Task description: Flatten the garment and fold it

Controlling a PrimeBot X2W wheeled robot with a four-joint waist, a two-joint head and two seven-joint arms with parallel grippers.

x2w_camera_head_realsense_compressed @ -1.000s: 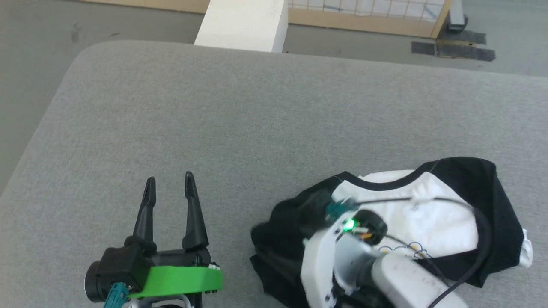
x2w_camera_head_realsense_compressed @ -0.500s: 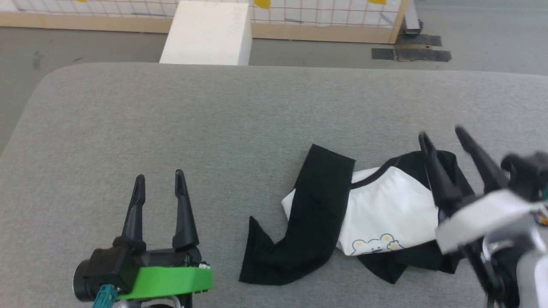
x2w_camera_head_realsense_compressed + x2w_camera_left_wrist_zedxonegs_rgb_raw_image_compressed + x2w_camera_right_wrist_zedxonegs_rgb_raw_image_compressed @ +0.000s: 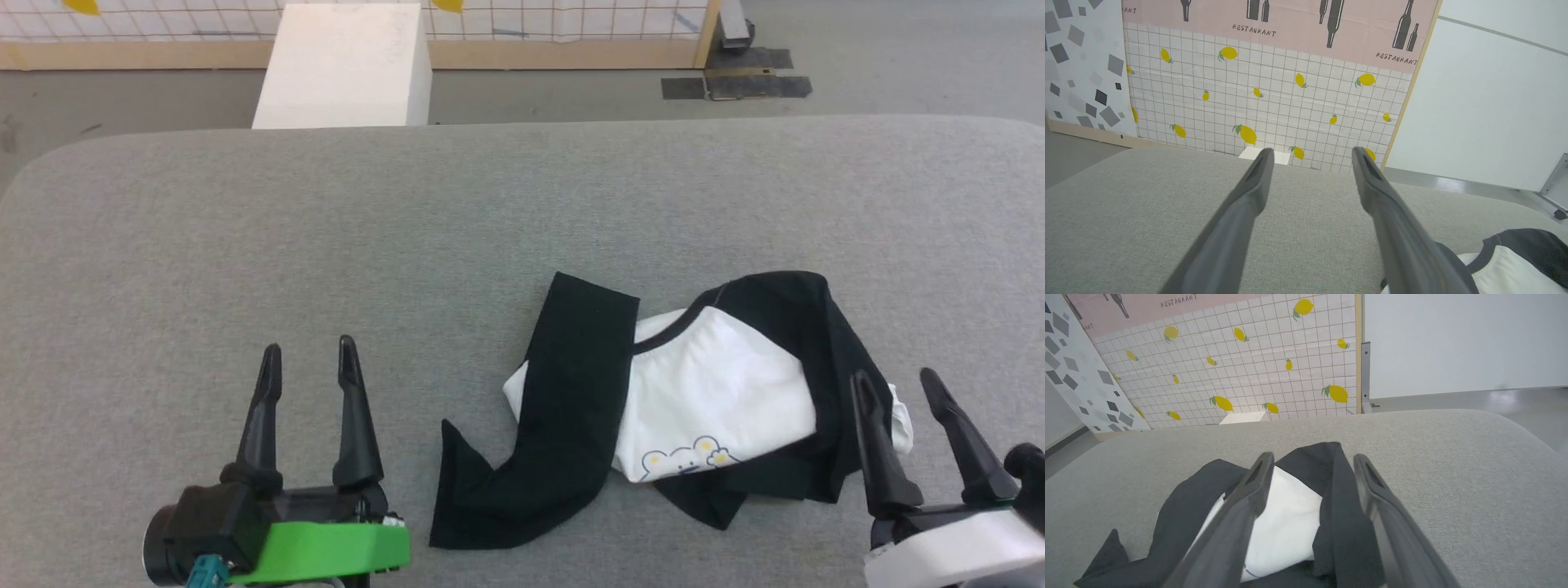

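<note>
Garment (image 3: 718,384) rumpled, left hand (image 3: 309,343), right hand (image 3: 893,374) spread, empty

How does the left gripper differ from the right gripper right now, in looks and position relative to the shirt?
The left gripper has a green band at its base; the right gripper has a white one. The left gripper sits over bare grey cushion, apart from the garment; the right gripper is at the garment's right edge, over its black sleeve. Both are open and hold nothing.
</note>
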